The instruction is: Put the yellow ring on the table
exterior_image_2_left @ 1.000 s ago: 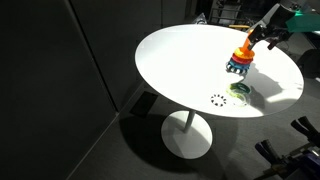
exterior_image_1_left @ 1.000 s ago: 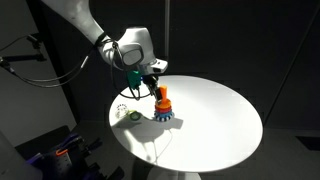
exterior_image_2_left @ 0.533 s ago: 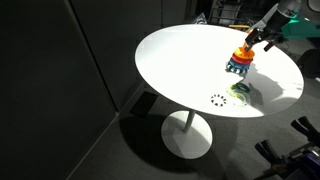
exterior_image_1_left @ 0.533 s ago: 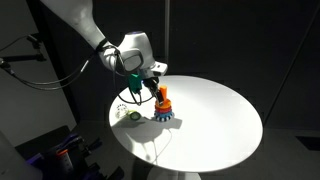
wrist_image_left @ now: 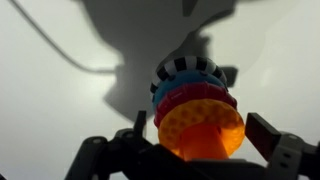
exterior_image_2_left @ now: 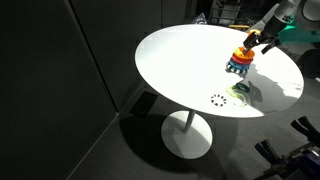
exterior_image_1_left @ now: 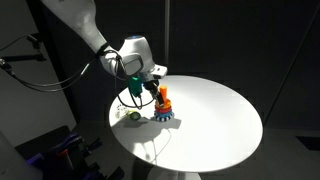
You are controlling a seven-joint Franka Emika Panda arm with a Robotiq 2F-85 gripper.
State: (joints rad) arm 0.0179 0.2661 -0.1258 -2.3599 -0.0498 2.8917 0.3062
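In an exterior view the hand (exterior_image_1_left: pixel 152 88) hovers at ten o'clock of the toy (exterior_image_1_left: pixel 163 110) on the tabletop (exterior_image_1_left: pixel 215 125); the yellow ring (exterior_image_1_left: pixel 163 96) tops the toy; in an exterior view a green ring (exterior_image_2_left: pixel 240 89) lies at six o'clock of the toy (exterior_image_2_left: pixel 239 64); wrist view: hand (wrist_image_left: pixel 190 150) spread wide, fingers (wrist_image_left: pixel 278 142) at four and eight o'clock of the yellow ring (wrist_image_left: pixel 202 125).

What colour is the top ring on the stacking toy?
Yellow-orange. The yellow ring shows best in the wrist view, close up.

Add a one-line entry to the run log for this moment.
claw: open, either side of toy top | yellow ring: on the toy, not gripped | green ring: lying on table beside toy | step: grasp pending
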